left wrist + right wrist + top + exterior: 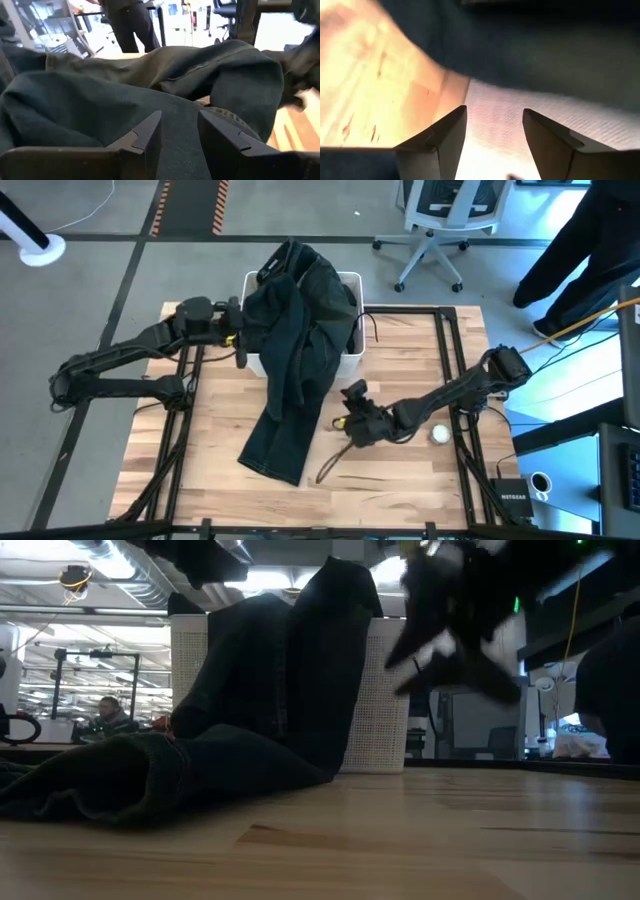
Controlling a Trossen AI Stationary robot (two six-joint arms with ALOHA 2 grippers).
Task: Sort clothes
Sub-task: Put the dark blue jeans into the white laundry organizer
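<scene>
One dark green garment (295, 350) spills from the white basket (352, 352) onto the table (400, 470). We see our left gripper (238, 330) half-open against it, our right gripper (352, 402) partly open and empty beside it.

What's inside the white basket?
Dark green pants fill the white basket and spill over its front onto the table. Anything underneath them inside the basket is covered, so I cannot tell.

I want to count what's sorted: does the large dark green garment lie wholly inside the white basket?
No: in the high view the large dark green garment spills over the white basket's front rim onto the wooden table.
</scene>
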